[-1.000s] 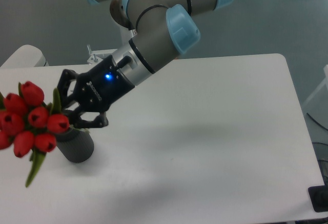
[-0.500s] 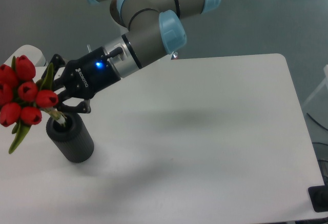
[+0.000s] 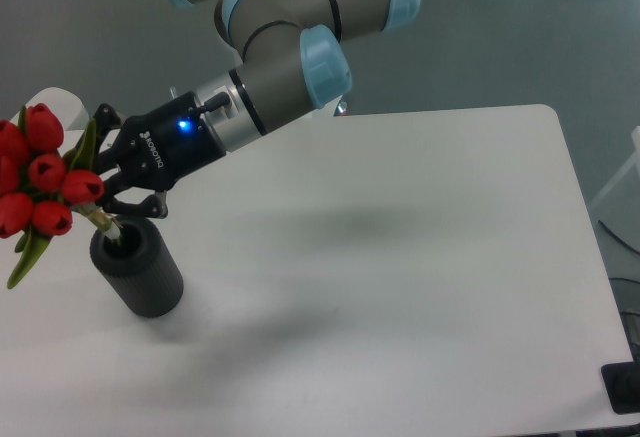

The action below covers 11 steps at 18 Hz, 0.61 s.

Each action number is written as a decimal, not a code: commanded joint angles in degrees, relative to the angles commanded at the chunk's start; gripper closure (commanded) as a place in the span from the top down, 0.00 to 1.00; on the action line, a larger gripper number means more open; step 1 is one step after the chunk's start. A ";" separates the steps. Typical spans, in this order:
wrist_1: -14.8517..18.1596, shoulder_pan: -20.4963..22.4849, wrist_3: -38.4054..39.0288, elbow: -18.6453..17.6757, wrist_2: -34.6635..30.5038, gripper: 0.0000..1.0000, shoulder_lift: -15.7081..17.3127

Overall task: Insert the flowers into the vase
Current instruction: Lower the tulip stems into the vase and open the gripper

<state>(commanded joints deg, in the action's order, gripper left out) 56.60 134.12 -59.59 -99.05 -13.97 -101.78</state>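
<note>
Near the tabletop's (image 3: 420, 257) left edge, your fingers (image 3: 118, 200) are clamping the pale stems of the flowers (image 3: 42, 179) just above the vase's (image 3: 138, 268) mouth. You are gripping low on the stems, probably so the ends can be steered into the bore; they appear to be just entering it. The buds are leaning out to the left, past the vase, because the arm is reaching in at a slant. The vase is standing upright near the middle of the left edge.
</note>
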 joint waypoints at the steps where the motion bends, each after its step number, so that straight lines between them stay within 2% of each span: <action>1: -0.09 0.00 -0.09 -0.26 -0.09 0.11 0.00; 6: -0.35 -0.09 -1.84 -0.79 -0.18 0.11 -0.53; 11: -0.44 0.09 -5.88 -2.90 -0.18 0.11 -0.62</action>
<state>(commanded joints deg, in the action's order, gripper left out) 56.16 134.21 -65.47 -101.95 -14.15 -102.39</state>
